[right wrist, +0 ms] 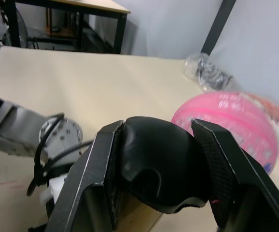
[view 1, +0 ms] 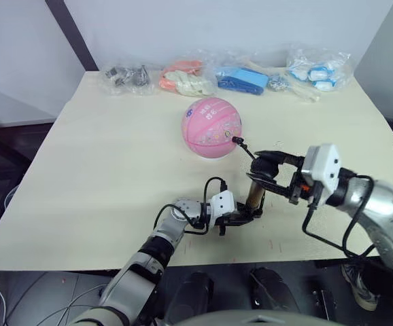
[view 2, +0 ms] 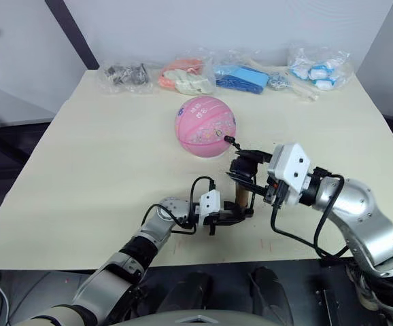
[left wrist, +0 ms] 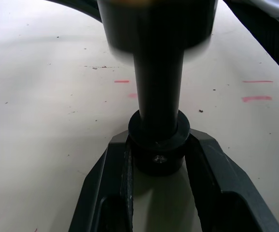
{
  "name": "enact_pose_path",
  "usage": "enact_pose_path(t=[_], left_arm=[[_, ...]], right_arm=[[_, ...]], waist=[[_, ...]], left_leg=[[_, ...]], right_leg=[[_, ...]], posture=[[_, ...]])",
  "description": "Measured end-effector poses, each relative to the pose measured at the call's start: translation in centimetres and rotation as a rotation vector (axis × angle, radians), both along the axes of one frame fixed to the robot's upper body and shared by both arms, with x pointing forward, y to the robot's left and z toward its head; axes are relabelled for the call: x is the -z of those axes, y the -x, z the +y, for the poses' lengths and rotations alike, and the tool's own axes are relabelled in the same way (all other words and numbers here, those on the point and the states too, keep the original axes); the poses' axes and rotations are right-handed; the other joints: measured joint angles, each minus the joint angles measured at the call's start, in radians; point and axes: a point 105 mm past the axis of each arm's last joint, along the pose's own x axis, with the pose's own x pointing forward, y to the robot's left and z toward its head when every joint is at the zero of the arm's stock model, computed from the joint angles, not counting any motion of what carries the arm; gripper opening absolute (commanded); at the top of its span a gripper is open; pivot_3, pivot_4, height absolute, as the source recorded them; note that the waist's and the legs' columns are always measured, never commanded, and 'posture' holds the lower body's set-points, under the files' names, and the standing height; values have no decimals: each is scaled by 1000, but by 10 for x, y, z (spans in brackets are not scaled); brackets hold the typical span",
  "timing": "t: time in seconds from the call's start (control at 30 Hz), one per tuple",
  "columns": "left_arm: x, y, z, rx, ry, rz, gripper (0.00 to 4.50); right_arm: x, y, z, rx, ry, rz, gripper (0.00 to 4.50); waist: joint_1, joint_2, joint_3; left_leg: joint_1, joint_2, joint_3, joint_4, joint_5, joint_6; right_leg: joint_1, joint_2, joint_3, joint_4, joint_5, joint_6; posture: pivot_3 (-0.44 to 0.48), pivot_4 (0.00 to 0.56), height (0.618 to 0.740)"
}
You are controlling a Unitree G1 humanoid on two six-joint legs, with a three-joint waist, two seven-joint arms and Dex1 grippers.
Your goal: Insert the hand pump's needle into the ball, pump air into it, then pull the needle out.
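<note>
The pink ball [view 1: 211, 127] rests on the table [view 1: 101, 176] behind the middle. The hand pump [view 1: 254, 193] stands upright near the front edge, showing its gold-bronze barrel. My left gripper [view 1: 249, 214] is shut low on the pump's black bottom stem [left wrist: 159, 92], a finger on each side of its collar. My right gripper [view 1: 273, 168] is shut on the black top handle [right wrist: 161, 166]. From the pump's top a thin black hose [view 1: 247, 149] rises to a black fitting [view 1: 237, 140] that touches the ball's lower right side. The needle itself is too small to see.
Several plastic-bagged items line the table's far edge: dark parts [view 1: 125, 76], orange and white pieces [view 1: 186, 78], blue pieces [view 1: 244, 80] and blue-white pieces [view 1: 317, 71]. The front edge lies just below the pump. A black post [view 1: 71, 30] stands behind the back left corner.
</note>
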Motion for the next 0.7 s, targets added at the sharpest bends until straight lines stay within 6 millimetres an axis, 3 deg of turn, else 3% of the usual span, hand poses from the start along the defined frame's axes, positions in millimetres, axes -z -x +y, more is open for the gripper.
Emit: enact_pose_path(t=[0.23, 0.33, 0.53, 0.7], left_arm=[[2, 1, 1, -5, -3, 3, 1116], [2, 1, 1, -7, -2, 3, 1116], [1, 2, 0, 1, 2, 2, 1116], [1, 3, 0, 6, 8, 8, 1116]], right_arm=[[32, -4, -1, 31, 12, 24, 1811], [30, -4, -2, 28, 9, 15, 1811], [19, -5, -8, 13, 33, 61, 1811], [-11, -5, -7, -18, 16, 53, 1811]], waist=[[-2, 0, 0], [-4, 0, 0], [-4, 0, 1], [-3, 2, 2]], left_leg=[[7, 0, 0, -1, -1, 1], [8, 0, 0, -1, -1, 1], [7, 0, 0, -1, -1, 1], [6, 0, -1, -1, -2, 3]], right_leg=[[7, 0, 0, -1, 0, 0], [8, 0, 1, -1, 0, 0], [8, 0, 0, -1, 0, 0], [7, 0, 0, -1, 0, 0]], posture=[[0, 150, 740], [0, 150, 740], [0, 150, 740], [0, 150, 740]])
